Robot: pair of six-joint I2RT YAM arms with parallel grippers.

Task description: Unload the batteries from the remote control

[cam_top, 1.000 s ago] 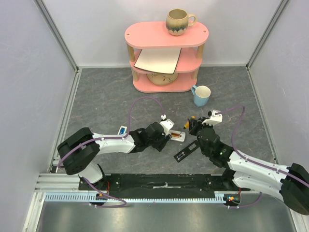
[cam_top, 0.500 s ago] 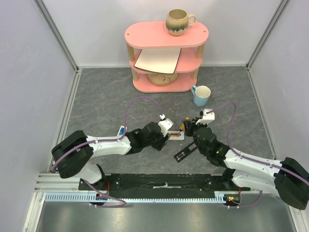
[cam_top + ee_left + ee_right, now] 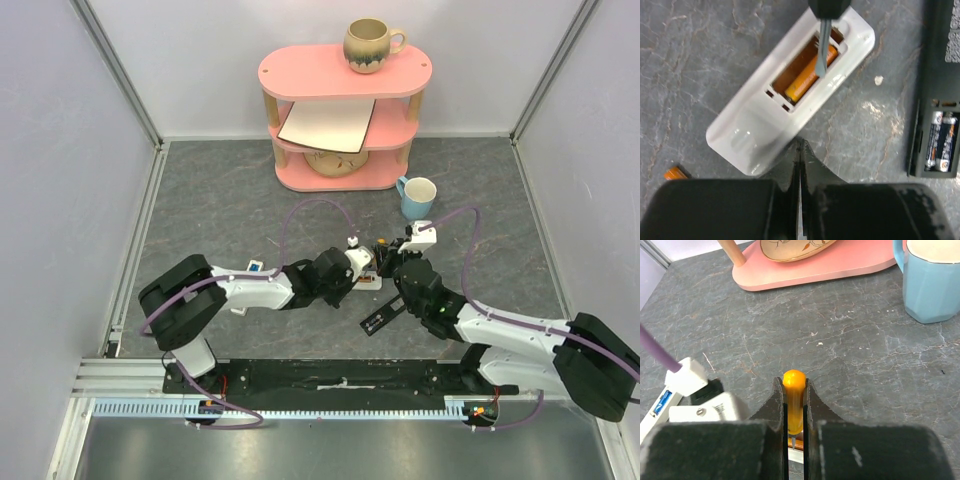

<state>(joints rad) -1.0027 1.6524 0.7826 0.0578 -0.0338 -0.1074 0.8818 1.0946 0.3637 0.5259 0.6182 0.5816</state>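
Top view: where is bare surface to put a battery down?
Free: the grey table left of the pink shelf, and right of the blue mug. Crowded: the centre, with white remote, black remote, left gripper and right gripper.

I see a white remote (image 3: 755, 130) of smooth, glossy plastic, its orange battery (image 3: 807, 80) shiny-wrapped. The screwdriver (image 3: 824, 45) has a dull metal shaft. The tabletop (image 3: 690, 60) looks matt, stone-veined grey. The black remote (image 3: 940, 75) is matt plastic, and the blue mug (image 3: 930, 285) is glazed.

Battery (image 3: 807, 80) lies in the remote (image 3: 755, 130) compartment, screwdriver (image 3: 824, 40) tip beside it; second remote (image 3: 935, 75) lies alongside, apart.
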